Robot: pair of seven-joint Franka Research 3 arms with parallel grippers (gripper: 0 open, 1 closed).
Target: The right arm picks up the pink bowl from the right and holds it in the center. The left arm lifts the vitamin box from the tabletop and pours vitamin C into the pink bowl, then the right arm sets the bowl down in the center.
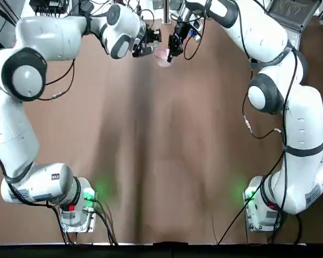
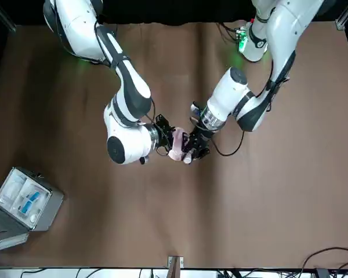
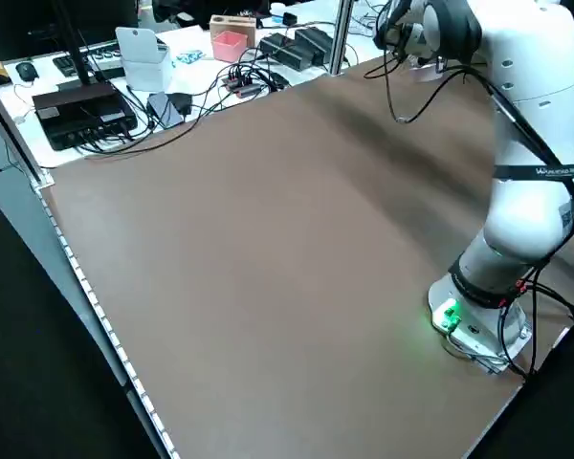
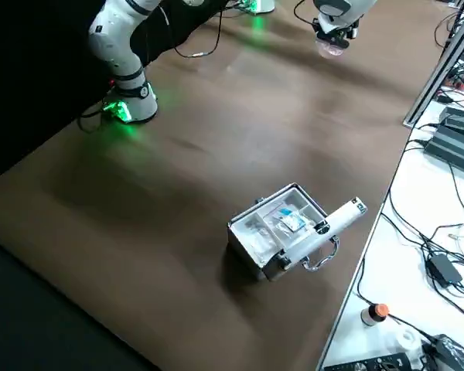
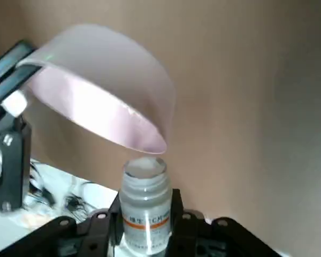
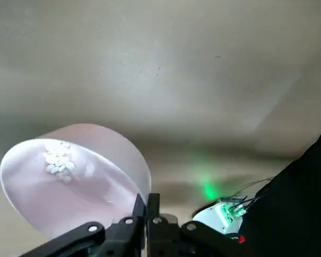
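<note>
Right wrist view: the pink bowl [image 6: 69,182], already holding small white tablets [image 6: 58,159], hangs pinched by its rim in the right gripper [image 6: 147,206] over mid-table. The left gripper [image 5: 146,214] squeezes the vitamin bottle [image 5: 145,206] just beside that rim. Pouring looks finished; lower the bowl level. Bare tabletop [image 2: 232,202] surrounds.

Both grippers apparently touching at pink bowl [image 2: 177,144], mid-table.

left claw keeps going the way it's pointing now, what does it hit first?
Most likely the pink bowl. The left claw holds the vitamin bottle, whose mouth sits at the bowl's rim, so the bottle would touch first. The depth between them is unclear.
</note>
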